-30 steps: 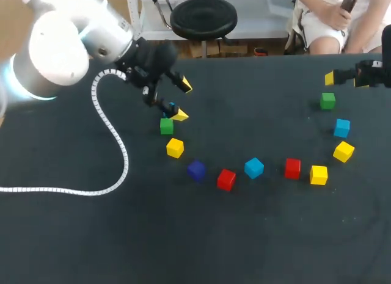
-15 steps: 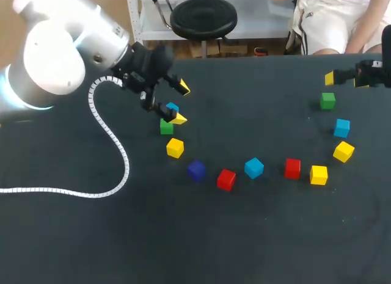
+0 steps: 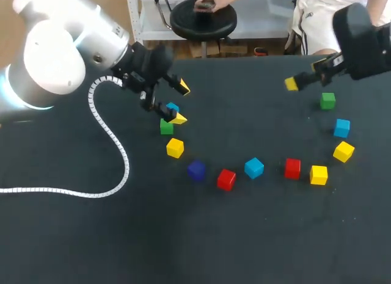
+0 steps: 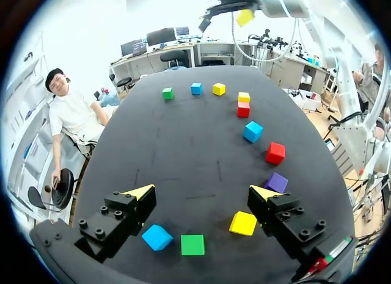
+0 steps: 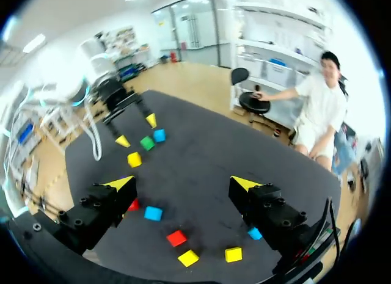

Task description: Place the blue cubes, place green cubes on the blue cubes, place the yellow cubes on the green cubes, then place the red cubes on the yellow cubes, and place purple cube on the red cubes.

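Plainly, both grippers stand wide open over the loose cubes

Toward the far left of the table (image 3: pixel 73 235), the left gripper (image 3: pixel 181 102) hangs low with its yellow-tipped fingers spread wide and nothing held. A blue cube (image 3: pixel 172 107) lies on the dark surface between those fingers. In the left wrist view it sits close to one finger and well apart from the other; whether it touches the near one cannot be told. Just beside it is a green cube (image 3: pixel 166 126), and a yellow cube (image 3: pixel 175 148) sits a little further toward the near edge.

From there the other cubes curve across to the right, each resting on the table by itself and apart from its neighbours. First come the purple cube (image 3: pixel 196 170), the red cube (image 3: pixel 226 179), the second blue cube (image 3: pixel 254 168) and the second red cube (image 3: pixel 292 168). Next are the second yellow cube (image 3: pixel 318 174) and the third yellow cube (image 3: pixel 343 151). The curve ends with the third blue cube (image 3: pixel 341 127) and the second green cube (image 3: pixel 328 101) at the far right.

The right gripper (image 3: pixel 305 75) is held well above the table's far right part, near the second green cube. Its fingers are likewise spread wide with nothing between them
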{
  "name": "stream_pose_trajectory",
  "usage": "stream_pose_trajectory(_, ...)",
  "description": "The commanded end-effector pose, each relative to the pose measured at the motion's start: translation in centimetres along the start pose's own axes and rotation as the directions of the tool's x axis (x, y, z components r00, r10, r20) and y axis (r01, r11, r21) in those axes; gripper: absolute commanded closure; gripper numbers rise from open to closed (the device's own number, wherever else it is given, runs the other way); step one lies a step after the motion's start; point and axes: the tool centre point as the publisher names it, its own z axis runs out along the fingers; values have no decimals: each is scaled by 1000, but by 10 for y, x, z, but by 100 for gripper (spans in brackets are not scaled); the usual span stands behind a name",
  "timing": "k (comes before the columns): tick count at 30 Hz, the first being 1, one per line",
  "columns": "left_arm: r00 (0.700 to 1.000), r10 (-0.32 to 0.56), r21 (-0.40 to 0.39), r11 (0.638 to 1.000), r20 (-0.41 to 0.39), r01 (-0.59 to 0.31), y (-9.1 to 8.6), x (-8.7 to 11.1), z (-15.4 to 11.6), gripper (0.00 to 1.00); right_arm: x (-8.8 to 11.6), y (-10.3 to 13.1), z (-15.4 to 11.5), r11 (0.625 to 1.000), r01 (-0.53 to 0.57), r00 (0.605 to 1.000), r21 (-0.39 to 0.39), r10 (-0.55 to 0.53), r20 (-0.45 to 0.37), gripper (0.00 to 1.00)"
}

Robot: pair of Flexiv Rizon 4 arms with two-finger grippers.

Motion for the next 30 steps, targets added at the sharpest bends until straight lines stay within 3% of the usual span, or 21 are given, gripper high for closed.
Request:
stream_pose_trajectory(1,1000,2,0,1000,2,-2,0,1,0,0,8,9,-10,910,321,929,-265,-357,-100,0)
stream_pose_trajectory(6,1000,2,0,1000,2,-2,0,1,0,0,21,21,-4,880,354,900,-317,-412,-140,0)
stream_pose_trajectory(9,1000,2,0,1000,2,-2,0,1,0,0,28,22,-1,894,301,915,-332,-369,-164,0)
stream_pose_trajectory(26,1000,2,0,1000,2,-2,0,1,0,0,28,22,-1,894,301,915,-332,-369,-164,0)
stream_pose_trajectory(28,1000,2,0,1000,2,-2,0,1,0,0,24,38,7,821,384,834,-424,-505,-223,0)
stream_pose_trajectory(30,1000,2,0,1000,2,-2,0,1,0,0,27,51,13,771,426,787,-474,-574,-227,0)
